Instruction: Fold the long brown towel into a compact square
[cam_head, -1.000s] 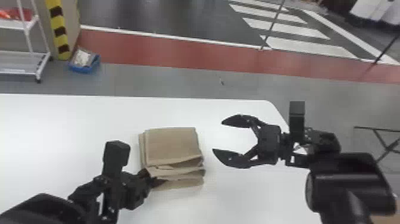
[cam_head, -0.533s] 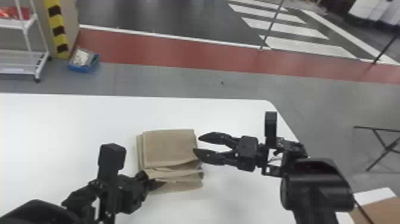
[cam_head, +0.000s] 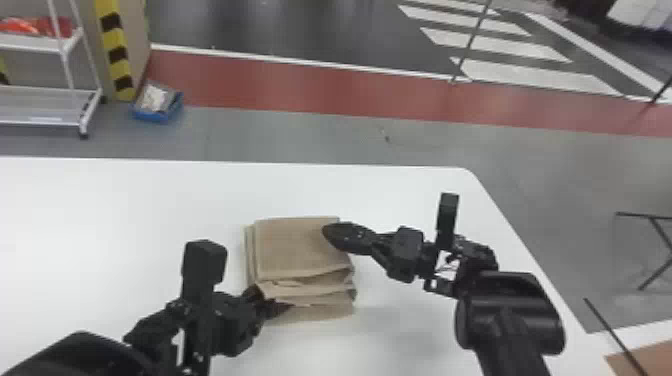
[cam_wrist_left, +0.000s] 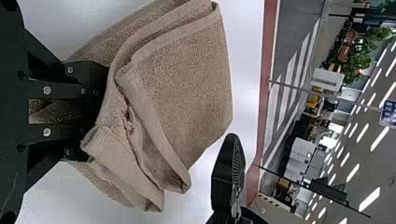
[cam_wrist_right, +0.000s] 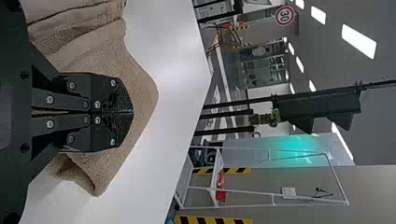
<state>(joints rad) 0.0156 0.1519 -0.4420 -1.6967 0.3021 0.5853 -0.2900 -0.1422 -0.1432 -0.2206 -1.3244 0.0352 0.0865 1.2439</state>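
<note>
Overlapping towel (cam_head: 295, 250) edge: closed right jaws (cam_head: 327, 235) | table (cam_head: 400, 175) edge beyond: apart

Left arm (cam_head: 80, 355) at eight o'clock, right arm (cam_head: 510, 315) at four o'clock, both black. Right arm: fat, shiny round part. Black blocks (cam_head: 200, 265) stick up. Silver screws (cam_wrist_right: 50, 99). Flat black fingers (cam_wrist_right: 122, 95), tiny ridges.

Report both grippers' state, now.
Left gripper: at the brown towel's folds; whether open or shut on them cannot be told.
Right gripper: closed, nothing visible between its fingertips, over the towel.
</note>
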